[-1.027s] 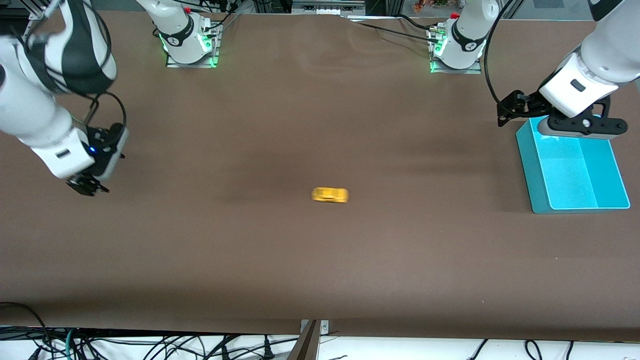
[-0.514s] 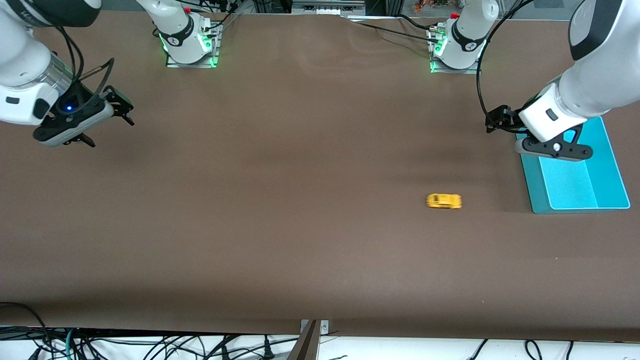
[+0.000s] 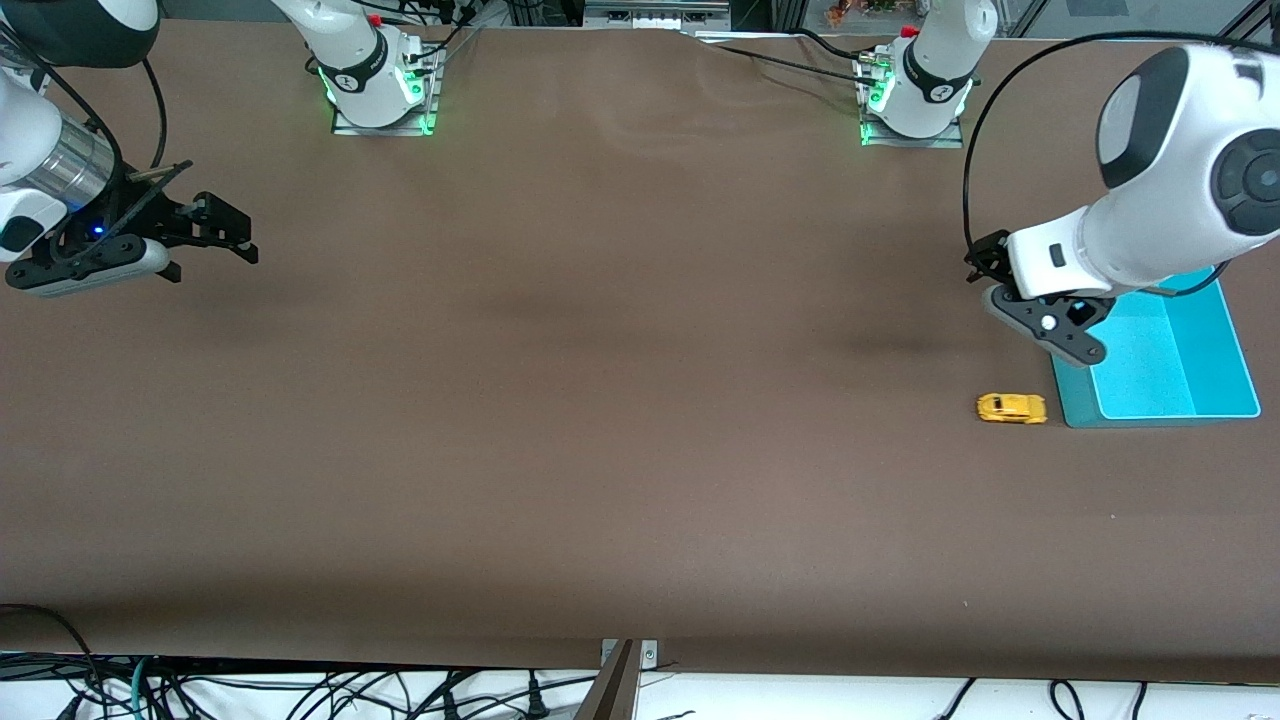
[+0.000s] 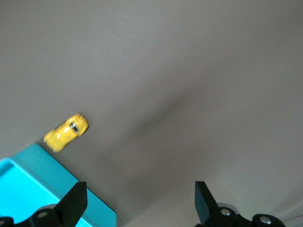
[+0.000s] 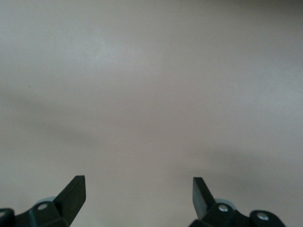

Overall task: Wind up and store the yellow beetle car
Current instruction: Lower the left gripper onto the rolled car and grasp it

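Observation:
The yellow beetle car (image 3: 1011, 408) stands on the brown table, close beside the corner of the teal bin (image 3: 1068, 398) that is nearest the front camera. It also shows in the left wrist view (image 4: 66, 132), just off the bin's corner (image 4: 42, 184). My left gripper (image 3: 985, 265) is open and empty, up in the air over the table beside the bin's edge; its open fingers frame a corner of the bin and bare table in its wrist view (image 4: 139, 191). My right gripper (image 3: 235, 235) is open and empty at the right arm's end of the table, with only bare table in its wrist view (image 5: 138, 184).
The teal bin is open-topped and holds nothing I can see. The two arm bases (image 3: 380, 85) (image 3: 915, 95) stand along the table's edge farthest from the front camera. Cables hang below the table's front edge (image 3: 620, 660).
The car has rolled across the table from the middle to beside the bin. My left gripper has moved from over the bin toward the car. My right gripper has pulled back and turned.

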